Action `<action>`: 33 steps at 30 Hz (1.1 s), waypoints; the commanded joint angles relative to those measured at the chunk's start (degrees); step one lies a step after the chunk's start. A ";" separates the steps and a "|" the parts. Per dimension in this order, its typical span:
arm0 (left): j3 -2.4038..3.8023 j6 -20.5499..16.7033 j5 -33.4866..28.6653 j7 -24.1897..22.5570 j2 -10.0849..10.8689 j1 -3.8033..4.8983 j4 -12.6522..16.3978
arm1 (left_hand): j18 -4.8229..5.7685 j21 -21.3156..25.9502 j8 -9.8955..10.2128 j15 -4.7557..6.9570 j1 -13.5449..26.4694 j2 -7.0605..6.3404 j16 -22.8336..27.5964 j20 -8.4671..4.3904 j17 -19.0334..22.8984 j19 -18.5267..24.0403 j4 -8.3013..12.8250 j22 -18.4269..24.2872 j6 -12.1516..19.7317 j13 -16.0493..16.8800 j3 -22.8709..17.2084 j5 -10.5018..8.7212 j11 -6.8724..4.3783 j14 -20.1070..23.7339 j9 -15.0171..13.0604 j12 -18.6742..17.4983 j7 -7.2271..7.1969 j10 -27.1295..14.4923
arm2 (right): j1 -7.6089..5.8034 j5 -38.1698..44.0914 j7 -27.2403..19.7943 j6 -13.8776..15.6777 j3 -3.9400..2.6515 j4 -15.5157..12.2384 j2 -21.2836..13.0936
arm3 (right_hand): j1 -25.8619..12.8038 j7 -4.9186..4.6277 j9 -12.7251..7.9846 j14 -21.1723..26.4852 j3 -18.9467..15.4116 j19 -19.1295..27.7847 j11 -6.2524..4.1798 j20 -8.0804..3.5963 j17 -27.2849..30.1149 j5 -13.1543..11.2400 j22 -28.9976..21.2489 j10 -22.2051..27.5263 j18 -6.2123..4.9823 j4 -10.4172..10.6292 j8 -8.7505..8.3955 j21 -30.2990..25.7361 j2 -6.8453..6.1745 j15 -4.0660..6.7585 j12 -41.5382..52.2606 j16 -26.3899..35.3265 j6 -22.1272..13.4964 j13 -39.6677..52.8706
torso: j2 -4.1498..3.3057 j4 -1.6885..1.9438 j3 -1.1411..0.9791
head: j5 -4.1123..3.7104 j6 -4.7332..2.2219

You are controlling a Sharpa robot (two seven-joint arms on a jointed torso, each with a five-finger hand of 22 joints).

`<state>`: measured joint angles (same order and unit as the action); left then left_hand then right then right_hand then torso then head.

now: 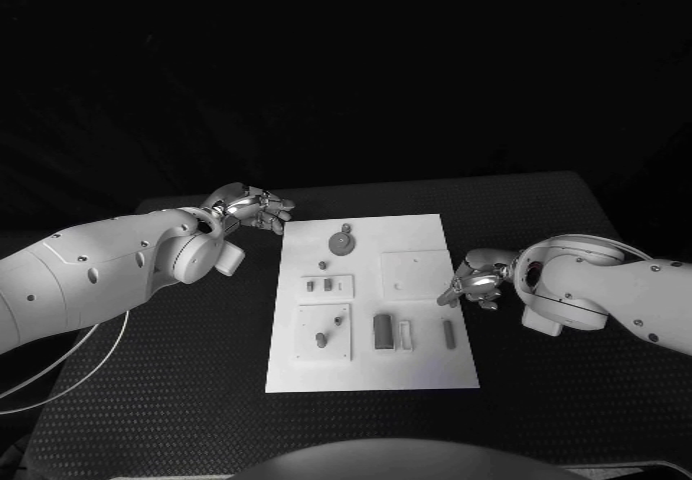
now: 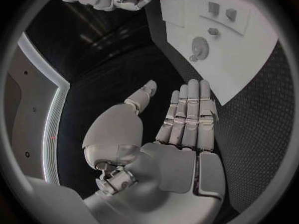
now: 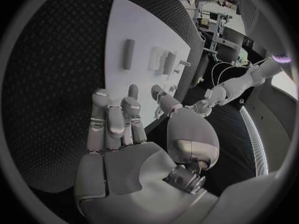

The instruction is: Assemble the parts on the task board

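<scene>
The white task board is seen lying flat in the middle of the black table. Small grey parts are spread over it: a round disc near its far end, two small blocks below that, a dark bar with a pale bar just beside it, and a slim dark piece toward the right edge. A raised square plate at the near left is seen carrying a small peg.

The left hand is held above the table just off the board's far left corner; in the left wrist view its fingers are stretched out straight and apart from the thumb, with nothing held. The right hand is held at the board's right edge, fingers pointing toward the board; in the right wrist view its fingers are loosely extended and nothing is gripped.
</scene>
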<state>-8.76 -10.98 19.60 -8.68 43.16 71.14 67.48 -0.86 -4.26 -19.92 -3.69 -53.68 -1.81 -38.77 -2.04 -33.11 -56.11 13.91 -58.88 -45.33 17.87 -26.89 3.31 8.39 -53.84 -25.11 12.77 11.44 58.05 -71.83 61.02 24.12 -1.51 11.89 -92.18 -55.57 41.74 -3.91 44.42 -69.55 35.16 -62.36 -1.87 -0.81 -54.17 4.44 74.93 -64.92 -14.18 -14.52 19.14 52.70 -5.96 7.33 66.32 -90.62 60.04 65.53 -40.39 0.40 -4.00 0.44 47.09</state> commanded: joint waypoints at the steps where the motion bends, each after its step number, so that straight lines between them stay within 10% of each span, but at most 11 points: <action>1: 0.04 0.79 -0.28 -0.59 0.02 -0.07 0.04 | -0.32 0.28 -0.10 0.00 0.62 -0.05 0.20 0.04 -0.08 -0.21 -0.39 0.09 0.32 0.06 -0.07 -0.05 0.12 -0.39 0.07 -0.35 -0.06 -0.33 | 0.32 3.70 2.81 -5.33 0.16 -0.67 -1.18 | -0.13 0.00 0.30 0.01 -0.36 -0.33 -0.42 -0.03 0.22 0.06 0.88 -0.12 -0.82 0.39 0.24 0.07 0.05 0.48 0.22 0.15 0.26 -0.16 | -0.07 0.11 0.01 | -0.53 -0.14; 13: 0.03 0.95 -0.29 -0.61 0.00 -0.23 0.03 | -0.33 0.28 -0.12 -0.01 0.63 -0.02 0.22 0.04 -0.11 -0.20 -0.41 0.10 0.30 0.07 -0.07 -0.05 0.10 -0.38 0.08 -0.33 -0.07 -0.30 | 3.12 8.43 3.57 -6.19 0.35 -1.24 -1.38 | -2.17 -0.33 0.13 0.91 0.16 0.07 -0.15 -0.07 1.25 0.08 0.92 0.02 -0.82 3.30 -1.09 -0.25 -1.59 0.35 -0.23 0.48 -0.74 -0.61 | -0.10 0.25 0.34 | -1.31 -0.14; 33: 0.04 1.11 -0.29 -0.55 0.13 -0.24 0.15 | -0.33 0.29 -0.12 -0.01 0.65 0.01 0.27 0.05 -0.16 -0.19 -0.43 0.11 0.32 0.08 -0.07 -0.06 0.10 -0.37 0.10 -0.34 -0.07 -0.31 | 6.02 14.80 3.48 -4.91 0.34 -0.40 2.26 | -2.19 -0.40 -0.17 1.20 0.75 0.18 -0.08 -0.11 1.67 0.07 0.96 -0.02 -0.82 4.33 -1.61 -0.30 -1.80 0.24 -0.39 0.61 -0.61 -0.83 | -0.13 0.27 0.28 | -0.99 0.49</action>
<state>-8.77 -10.66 19.59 -8.69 43.38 70.87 67.48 -0.86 -4.27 -19.92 -3.69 -53.68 -1.81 -38.77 -2.04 -33.21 -56.11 13.91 -58.84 -45.33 17.87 -26.89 3.31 8.39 -53.84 -25.07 12.77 11.44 58.05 -66.69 71.79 26.94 -5.25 11.61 -92.94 -53.75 39.69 -4.22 44.38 -68.67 35.82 -62.35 -1.95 -0.81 -52.53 4.44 74.91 -65.03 -14.18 -10.26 17.97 52.69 -8.01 7.55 66.32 -90.40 59.69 64.75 -40.52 0.71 -3.67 -0.61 47.52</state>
